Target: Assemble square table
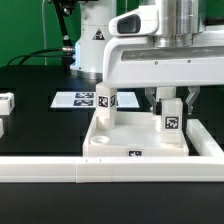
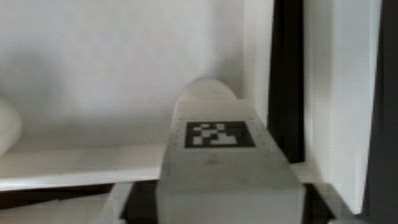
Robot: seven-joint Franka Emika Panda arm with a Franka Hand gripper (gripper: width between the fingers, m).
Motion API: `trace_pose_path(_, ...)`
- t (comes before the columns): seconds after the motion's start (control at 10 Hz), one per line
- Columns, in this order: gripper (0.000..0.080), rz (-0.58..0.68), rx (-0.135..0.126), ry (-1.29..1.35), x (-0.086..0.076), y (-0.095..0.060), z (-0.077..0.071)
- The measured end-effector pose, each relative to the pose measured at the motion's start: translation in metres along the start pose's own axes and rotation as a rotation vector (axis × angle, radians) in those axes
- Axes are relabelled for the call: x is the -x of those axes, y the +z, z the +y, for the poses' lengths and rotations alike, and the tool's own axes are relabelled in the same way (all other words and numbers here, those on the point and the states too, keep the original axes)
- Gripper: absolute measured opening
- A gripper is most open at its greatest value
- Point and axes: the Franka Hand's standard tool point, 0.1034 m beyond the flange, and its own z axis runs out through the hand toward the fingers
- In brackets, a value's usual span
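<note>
Currently, in the exterior view, the pincer (image 1: 172, 106) hangs straight down from the white arm (image 1: 160, 55) and grips the held leg (image 1: 172, 122). Its dark fingers (image 1: 156, 100) press against opposite sides of the block. The held leg stands upright directly beneath the pincer, its tag facing the camera. Its lower end sits inside the square table slab (image 1: 120, 142), in the half toward the exterior view's right. Whether it is seated in a socket cannot be told.

The slab lies flat on the black tabletop (image 1: 40, 85) under the pincer, raised rim upward, with a small tag on its near edge. A second leg (image 1: 105, 100) stands upright at the slab's corner, near the pincer on the exterior view's left but clear of it. Beyond that leg, farther from the pincer on the same side, lies the marker board (image 1: 75, 100). The border rail (image 1: 60, 170) runs across in front of the pincer, closer to the camera and just beside the slab's near edge. A loose leg (image 1: 6, 100) rests well apart from the pincer, at the far left of this view.

Next, in the wrist view, the held leg (image 2: 217, 160) fills the middle, tag toward the lens, reaching away from the pincer. Its rounded end shows against the slab's white floor (image 2: 89, 70). A white rim wall runs just beside the leg. The fingertips themselves are too blurred to make out here.
</note>
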Motion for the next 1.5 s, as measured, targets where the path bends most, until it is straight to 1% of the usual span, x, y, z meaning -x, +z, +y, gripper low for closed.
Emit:
trace_pose_path(0.2, 0.0288, 0.000, -0.001, 0.030, 0.000, 0.000, 0.000)
trace_pose_path(0.3, 0.0288, -0.001, -0.003, 0.096, 0.000, 0.000, -0.001)
trace_pose_path(0.5, 0.0290, -0.005, -0.012, 0.291, 0.002, 0.001, -0.004)
trace_pose_path(0.6, 0.0290, -0.010, -0.021, 0.401, 0.003, 0.001, -0.006)
trace_pose_path(0.7, 0.0290, -0.020, -0.036, 0.552, 0.004, 0.001, -0.008)
trace_pose_path(0.9, 0.0290, -0.033, -0.046, 0.771, 0.006, 0.002, -0.011)
trace_pose_path(1.1, 0.0290, -0.047, -0.063, 0.970, 0.006, 0.002, -0.013)
trace_pose_path(1.4, 0.0290, -0.051, -0.063, 1.099, 0.006, 0.002, -0.014)
trace_pose_path(1.5, 0.0290, -0.050, -0.063, 1.072, 0.006, 0.002, -0.014)
